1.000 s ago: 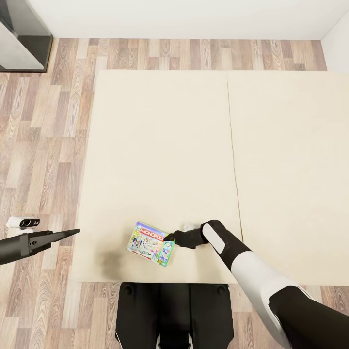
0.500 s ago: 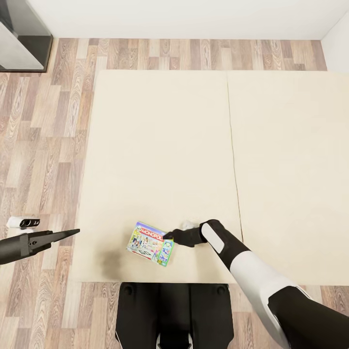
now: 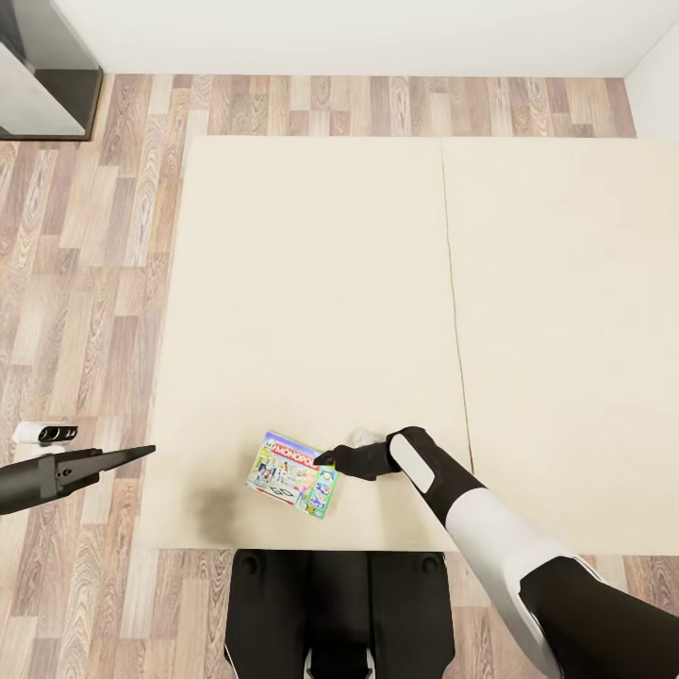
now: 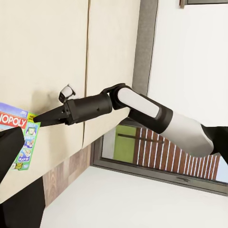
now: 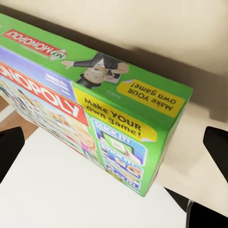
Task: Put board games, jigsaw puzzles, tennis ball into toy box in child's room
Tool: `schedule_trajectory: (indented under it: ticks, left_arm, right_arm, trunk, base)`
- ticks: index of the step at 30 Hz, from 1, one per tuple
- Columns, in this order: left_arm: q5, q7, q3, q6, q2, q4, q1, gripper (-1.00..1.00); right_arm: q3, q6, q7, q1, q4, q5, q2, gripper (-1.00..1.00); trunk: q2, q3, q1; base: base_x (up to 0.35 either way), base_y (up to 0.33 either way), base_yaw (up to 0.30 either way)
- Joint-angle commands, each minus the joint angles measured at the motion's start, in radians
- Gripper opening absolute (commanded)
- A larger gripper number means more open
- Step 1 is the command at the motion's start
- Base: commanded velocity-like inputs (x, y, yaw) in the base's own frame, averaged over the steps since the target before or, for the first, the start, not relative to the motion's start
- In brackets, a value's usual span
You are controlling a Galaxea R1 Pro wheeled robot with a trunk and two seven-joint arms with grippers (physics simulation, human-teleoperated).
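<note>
The flat, colourful Monopoly board game box [image 3: 293, 473] with its green edge lies on the wide beige mattress of the bed [image 3: 311, 283], close to the near edge and just in front of the robot's dark base [image 3: 339, 613]. It sits slightly askew to the mattress edge.

The right arm — white forearm, black wrist — reaches in from the right, and the black right gripper [image 3: 327, 461] has its tips at the box's right-hand upper corner. In the right wrist view the box [image 5: 90, 104] sits between the two dark fingers [image 5: 10, 147], which stand wide apart on either side of it with bare mattress and floor showing in the gaps — spread, not pinching anything. In the left wrist view the same gripper [image 4: 39, 117] tapers to a point right at the edge of the box [image 4: 19, 137]; whether it touches there I cannot tell.

The left gripper [image 3: 141, 452] hangs out over the wood-plank floor [image 3: 85, 283], left of the bed and well apart from the game. Its dark fingers stand wide apart, holding nothing.
</note>
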Motion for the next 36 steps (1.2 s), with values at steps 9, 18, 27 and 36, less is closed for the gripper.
schedule_trajectory:
  ticks: [9, 18, 27, 36]
  left_arm:
    - [-0.001, -0.004, -0.001, 0.011, 0.0, 0.0, 0.0, 1.0]
    - [-0.001, -0.004, 0.0, 0.011, 0.0, 0.0, 0.0, 1.0]
    - [-0.001, -0.004, 0.0, 0.011, 0.0, 0.0, 0.0, 1.0]
    - [-0.001, -0.004, 0.0, 0.011, 0.0, 0.0, 0.0, 1.0]
  right_arm:
    - [0.0, -0.004, 0.01, -0.001, 0.0, 0.012, 0.0, 1.0]
    - [0.0, -0.006, 0.011, -0.001, 0.0, 0.012, -0.001, 1.0]
    - [0.0, -0.008, 0.011, -0.001, 0.0, 0.012, -0.001, 1.0]
    - [-0.001, -0.008, 0.011, -0.001, 0.0, 0.012, -0.001, 1.0]
  trunk:
    - [-0.001, -0.001, 0.001]
    - [-0.001, -0.001, 0.001]
    - [-0.001, -0.001, 0.001]
    - [-0.001, -0.001, 0.001]
  base:
    - [0.0, 0.005, 0.0]
    - [0.0, 0.145, 0.0]
    - [0.0, 0.046, 0.011]
    - [0.0, 0.002, 0.118]
